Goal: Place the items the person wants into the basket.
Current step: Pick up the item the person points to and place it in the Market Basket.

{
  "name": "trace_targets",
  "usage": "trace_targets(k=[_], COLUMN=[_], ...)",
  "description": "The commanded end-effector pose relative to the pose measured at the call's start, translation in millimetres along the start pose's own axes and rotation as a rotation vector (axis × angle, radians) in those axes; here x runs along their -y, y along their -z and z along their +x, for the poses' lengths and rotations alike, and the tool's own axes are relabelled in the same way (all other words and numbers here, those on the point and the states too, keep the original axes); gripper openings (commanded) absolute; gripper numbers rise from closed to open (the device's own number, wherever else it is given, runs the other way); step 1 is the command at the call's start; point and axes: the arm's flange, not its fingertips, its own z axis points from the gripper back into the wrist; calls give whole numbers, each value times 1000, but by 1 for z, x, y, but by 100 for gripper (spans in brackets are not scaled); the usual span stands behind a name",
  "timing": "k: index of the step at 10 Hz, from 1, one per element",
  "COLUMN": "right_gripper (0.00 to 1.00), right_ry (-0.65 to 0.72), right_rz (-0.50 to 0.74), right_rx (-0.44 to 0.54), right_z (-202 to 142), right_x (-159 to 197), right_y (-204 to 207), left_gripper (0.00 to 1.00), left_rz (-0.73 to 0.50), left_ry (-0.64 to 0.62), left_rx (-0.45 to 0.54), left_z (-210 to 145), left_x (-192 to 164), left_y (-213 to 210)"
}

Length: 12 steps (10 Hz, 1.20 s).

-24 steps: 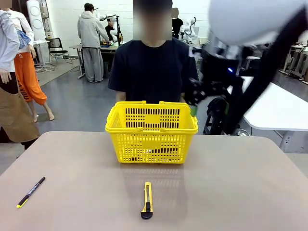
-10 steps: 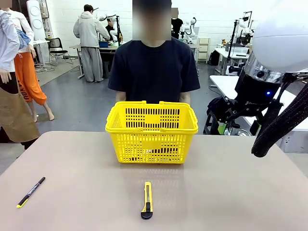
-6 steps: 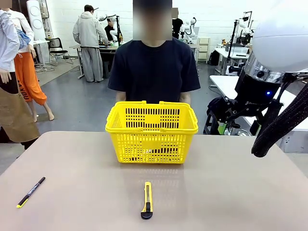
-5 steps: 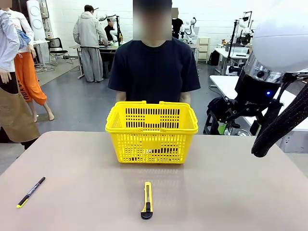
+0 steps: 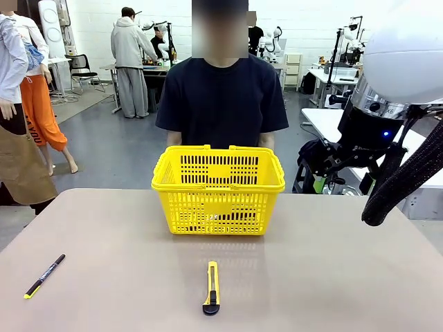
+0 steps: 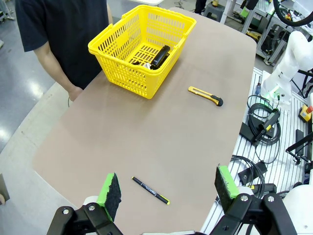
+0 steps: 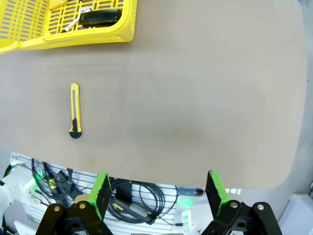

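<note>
- The basket [image 6: 142, 49] sits far ahead of the left hand [image 6: 168, 191], at the surface's [image 6: 146, 137] far edge by the person [image 6: 63, 34]; a stapler [image 6: 160, 56] already lies inside, so the task looks nearly or fully done.
- Left out, well short of the basket: knife [image 6: 205, 95] and pen [image 6: 149, 190], the pen nearest the left hand.
- Both hands stand apart and empty; the right hand [image 7: 157, 192] hangs high over the surface.
- The wrist views look into the basket; from the front its slotted wall hides the contents.

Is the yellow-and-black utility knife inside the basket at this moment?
No. In the front view the utility knife lies on the bare table, on the robot's side of the yellow basket and apart from it.
</note>
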Motion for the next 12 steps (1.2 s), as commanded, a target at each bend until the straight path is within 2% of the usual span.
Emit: trace_targets(k=[1,7,9,10,12], right_gripper=[100,100,100,100,100], right_ry=[-6,0,-130,-174,-354], right_rz=[11,0,218,359,675], right_rx=[4,0,9,83,239], right_z=[0,0,-25,-31,-44], right_x=[0,0,56,89,163], right_y=[0,0,-36,-55,-81], left_gripper=[100,100,100,100,100], left_rz=[-8,-8,-8,-8,-8], left_ry=[15,15,15,15,15], left_rx=[3,3,3,3,3], left_z=[-1,-1,-1,-1,-1], left_x=[0,0,0,0,0], left_y=[0,0,0,0,0])
